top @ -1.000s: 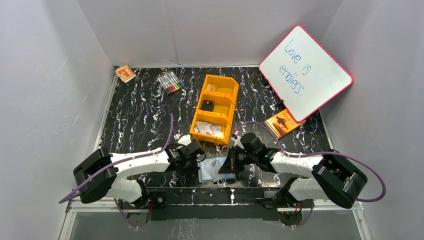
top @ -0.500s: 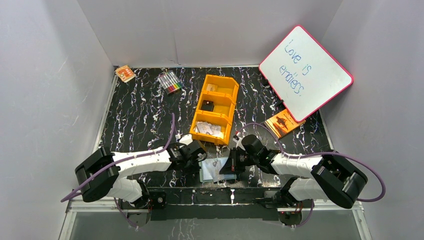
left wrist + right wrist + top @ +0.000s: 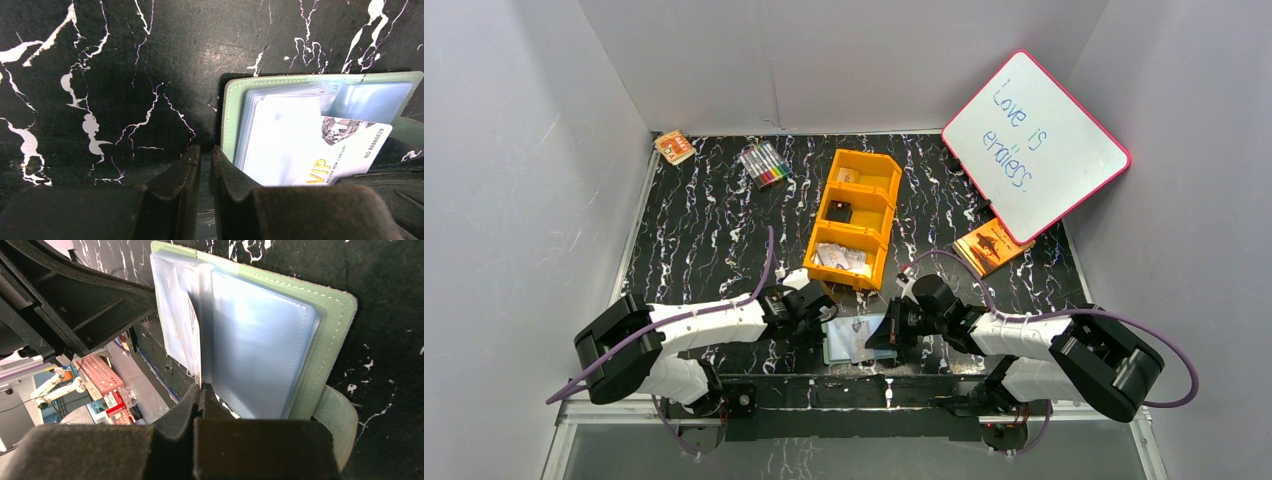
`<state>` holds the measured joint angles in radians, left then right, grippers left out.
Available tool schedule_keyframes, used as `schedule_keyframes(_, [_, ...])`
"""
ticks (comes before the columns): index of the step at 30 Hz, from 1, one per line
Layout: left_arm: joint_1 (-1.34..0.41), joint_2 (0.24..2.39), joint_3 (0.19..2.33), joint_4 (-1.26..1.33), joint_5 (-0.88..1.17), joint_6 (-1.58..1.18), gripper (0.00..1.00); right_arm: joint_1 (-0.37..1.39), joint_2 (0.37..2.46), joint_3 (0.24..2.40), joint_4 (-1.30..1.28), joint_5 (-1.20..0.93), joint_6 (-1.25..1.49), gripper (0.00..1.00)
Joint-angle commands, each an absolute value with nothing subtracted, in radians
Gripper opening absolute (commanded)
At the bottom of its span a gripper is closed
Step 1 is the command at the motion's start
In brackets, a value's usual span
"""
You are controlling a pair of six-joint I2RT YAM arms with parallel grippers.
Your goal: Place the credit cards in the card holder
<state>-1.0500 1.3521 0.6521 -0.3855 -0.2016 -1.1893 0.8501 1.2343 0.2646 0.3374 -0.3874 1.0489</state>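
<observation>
The card holder [image 3: 849, 343] lies open near the table's front edge, its clear pockets facing up. Its sage-green edge shows in the left wrist view [image 3: 229, 115] and the right wrist view [image 3: 322, 355]. My right gripper [image 3: 882, 333] [image 3: 200, 386] is shut on the edge of a pale credit card [image 3: 194, 340], which sits among the clear pockets. In the left wrist view that card [image 3: 350, 145], printed "VIP", sticks out slanted. My left gripper [image 3: 816, 325] [image 3: 205, 148] is slightly open, with one finger over the holder's left corner. More pale cards [image 3: 842, 258] lie in the orange tray.
The orange three-compartment tray [image 3: 886, 205] stands just behind the holder. A whiteboard [image 3: 1034, 145] leans at the back right, above an orange booklet [image 3: 991, 245]. Markers [image 3: 764, 163] and a small orange box [image 3: 674, 147] lie at the back left.
My right gripper has barely moved. The left arm has hardly moved.
</observation>
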Motion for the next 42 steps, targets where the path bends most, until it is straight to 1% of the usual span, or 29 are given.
schedule_keyframes(1, [-1.051, 1.4, 0.623, -0.424, -0.186, -1.18, 0.12, 0.843, 1.228, 0.25, 0.363, -0.344, 1.053, 0.0])
schedule_keyframes(8, [-1.051, 1.417, 0.626, -0.419, -0.176, -1.175, 0.12, 0.837, 1.252, 0.248, 0.408, -0.33, 1.071, 0.0])
schedule_keyframes(16, [-1.051, 1.437, 0.63, -0.407, -0.166, -1.166, 0.11, 0.838, 1.321, 0.251, 0.481, -0.385, 1.082, 0.0])
schedule_keyframes(19, [-1.051, 1.439, 0.63, -0.406, -0.164, -1.164, 0.1, 0.837, 1.312, 0.235, 0.502, -0.361, 1.113, 0.0])
schedule_keyframes(26, [-1.051, 1.43, 0.622, -0.406, -0.166, -1.166, 0.1, 0.835, 1.269, 0.211, 0.474, -0.302, 1.135, 0.0])
schedule_keyframes(35, [-1.051, 1.431, 0.62, -0.403, -0.164, -1.166, 0.09, 0.832, 1.254, 0.196, 0.461, -0.284, 1.155, 0.0])
schedule_keyframes(42, [-1.051, 1.438, 0.623, -0.396, -0.157, -1.161, 0.09, 0.833, 1.306, 0.211, 0.496, -0.333, 1.143, 0.0])
